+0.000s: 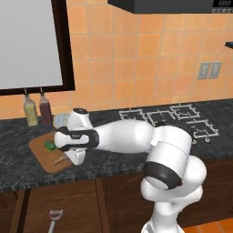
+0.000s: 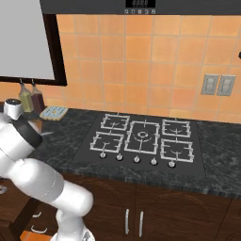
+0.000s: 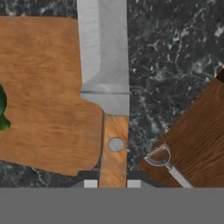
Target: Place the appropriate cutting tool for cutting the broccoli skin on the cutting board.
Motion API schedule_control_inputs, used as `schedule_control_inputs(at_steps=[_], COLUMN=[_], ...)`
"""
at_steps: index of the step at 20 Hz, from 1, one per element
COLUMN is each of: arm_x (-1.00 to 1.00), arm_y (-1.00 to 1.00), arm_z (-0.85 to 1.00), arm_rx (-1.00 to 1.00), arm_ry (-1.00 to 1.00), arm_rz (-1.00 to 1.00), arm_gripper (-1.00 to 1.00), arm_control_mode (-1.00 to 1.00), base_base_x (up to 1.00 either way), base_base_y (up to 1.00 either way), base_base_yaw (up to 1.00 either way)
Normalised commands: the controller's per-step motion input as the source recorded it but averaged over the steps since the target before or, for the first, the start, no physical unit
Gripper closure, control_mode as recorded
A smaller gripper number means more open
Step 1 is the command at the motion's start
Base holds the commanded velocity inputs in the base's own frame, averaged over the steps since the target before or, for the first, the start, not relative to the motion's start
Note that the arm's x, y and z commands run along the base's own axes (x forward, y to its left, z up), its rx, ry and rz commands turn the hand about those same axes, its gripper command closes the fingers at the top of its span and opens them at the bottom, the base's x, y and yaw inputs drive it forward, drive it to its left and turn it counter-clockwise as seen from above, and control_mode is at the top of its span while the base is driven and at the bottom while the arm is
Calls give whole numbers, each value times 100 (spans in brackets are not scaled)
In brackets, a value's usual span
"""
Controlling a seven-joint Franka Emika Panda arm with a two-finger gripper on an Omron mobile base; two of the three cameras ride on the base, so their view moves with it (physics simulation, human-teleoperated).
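Note:
The knife [image 3: 105,65] fills the middle of the hand view. Its grey blade points up the frame and its tan wooden handle [image 3: 114,153] runs down between my two fingertips. My gripper [image 3: 112,183] is shut on the handle end. The blade lies along the right edge of the brown cutting board [image 3: 43,96], partly over the board and partly over the dark counter. The green broccoli [image 3: 2,111] peeks in at the left edge, on the board. From the left base, my hand [image 1: 73,154] reaches down over the near right part of the board [image 1: 41,154], beside the broccoli [image 1: 49,145].
The silver peeler [image 3: 158,156] lies below the counter edge, in front of the cabinet [image 1: 55,215]. Two bottles [image 1: 31,111] and a blue dish [image 1: 61,119] stand behind the board. The stove [image 2: 141,139] is to the right, and my arm spans the counter between them.

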Motion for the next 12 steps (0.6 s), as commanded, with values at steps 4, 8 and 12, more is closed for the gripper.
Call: schedule_control_inputs(at_steps=[4,8,12], arm_x=[24,31,32], arm_y=[39,31,18], arm_z=[-27,-16,-13], arm_rx=[-10,-6,-1], arm_ry=[1,3,3], arm_rz=[0,0,0], arm_gripper=[100,100,100], arm_control_mode=[-100,-100,-100], base_base_x=[0,0,0], base_base_y=[0,0,0], base_base_yaw=[0,0,0])
